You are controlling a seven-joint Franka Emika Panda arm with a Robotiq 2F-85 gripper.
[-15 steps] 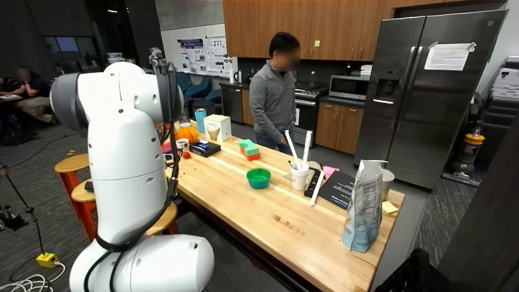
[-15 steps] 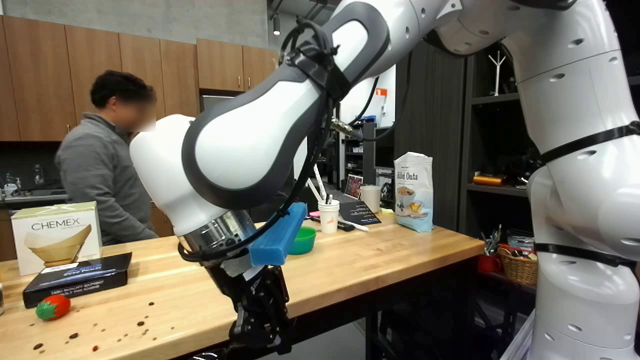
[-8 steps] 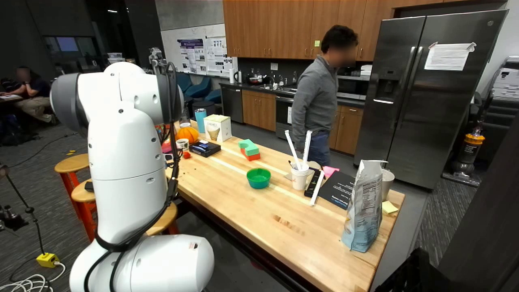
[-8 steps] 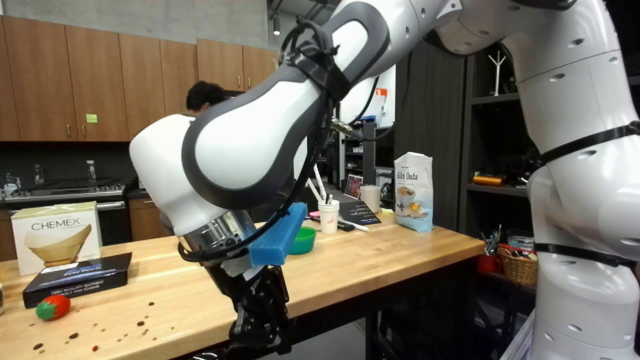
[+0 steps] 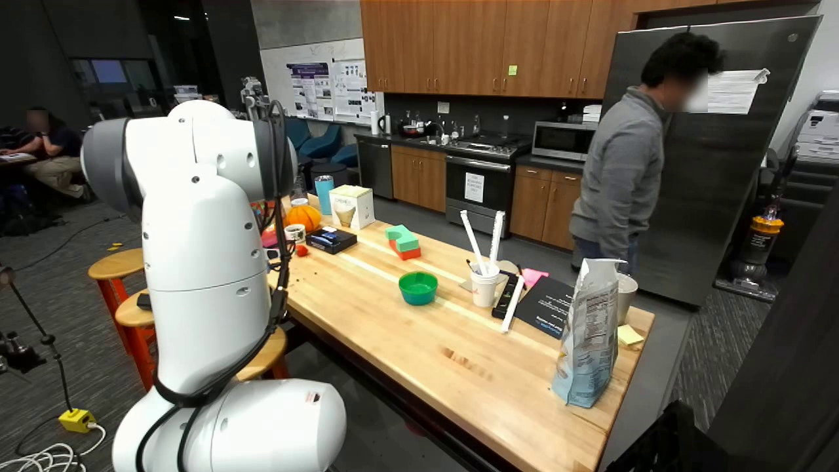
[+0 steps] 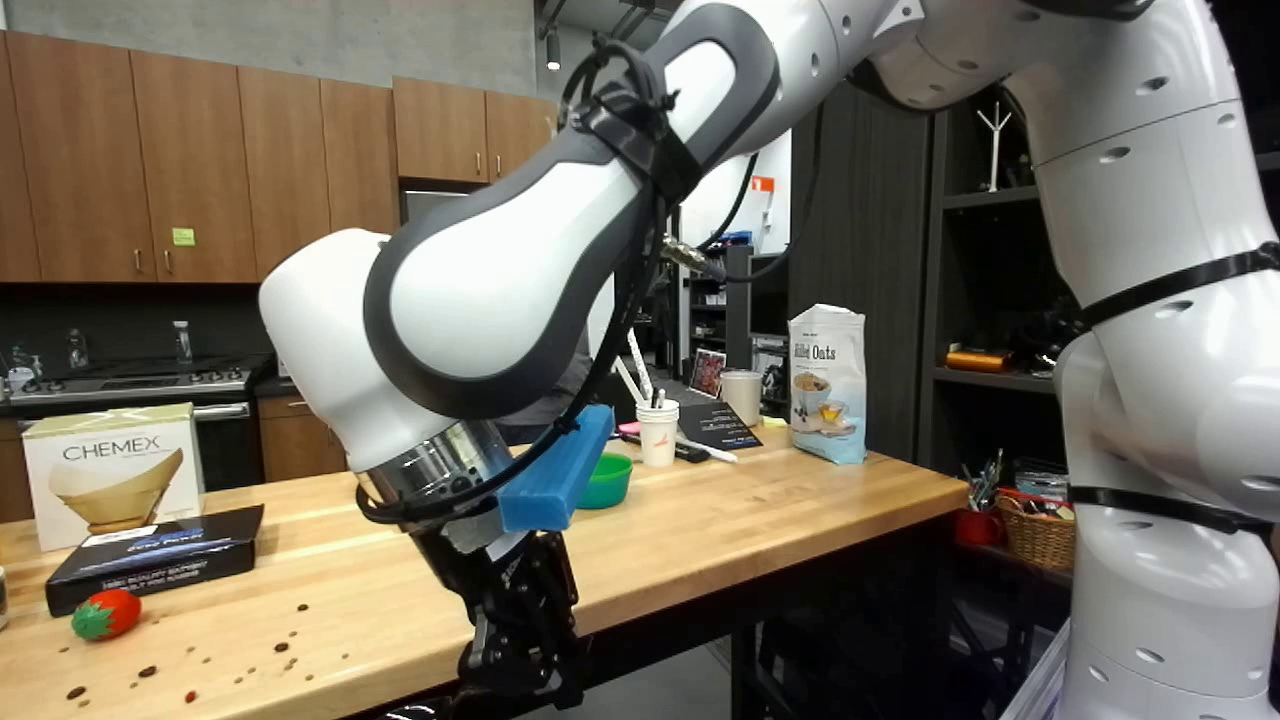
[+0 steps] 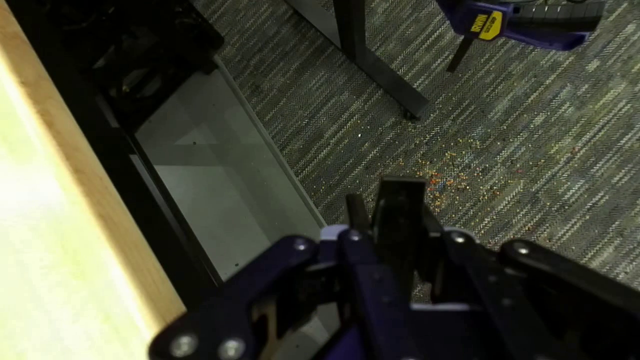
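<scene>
Tabletop of pale butcher-block wood (image 6: 720,510) lies nearest to the black two-finger gripper (image 7: 390,212); it fills the left edge of the wrist view and crosses the lower half of an exterior view. The gripper is nearly closed, its fingers a little apart at the lower centre of the wrist view, just past the tabletop's edge and above grey striped carpet (image 7: 525,110). The white-and-grey robot arm (image 6: 500,270) rises along the right side of an exterior view, arches across the top, then slopes down leftward to its silver-collared wrist (image 6: 440,460); from there the gripper slants down and a little right, toward the bottom of the frame. Beside the wrist shows a blue rectangular block (image 6: 556,475). In an exterior view the arm stands upright at the left.

On the wood, a red strawberry-shaped object with green leaves (image 6: 107,614) and a flat black box (image 6: 155,557) lie lower left, a round green bowl (image 5: 418,292) at centre, a white paper cup with straws (image 5: 485,292) right of it. A person in a grey sweater (image 5: 619,170) stands at right.
</scene>
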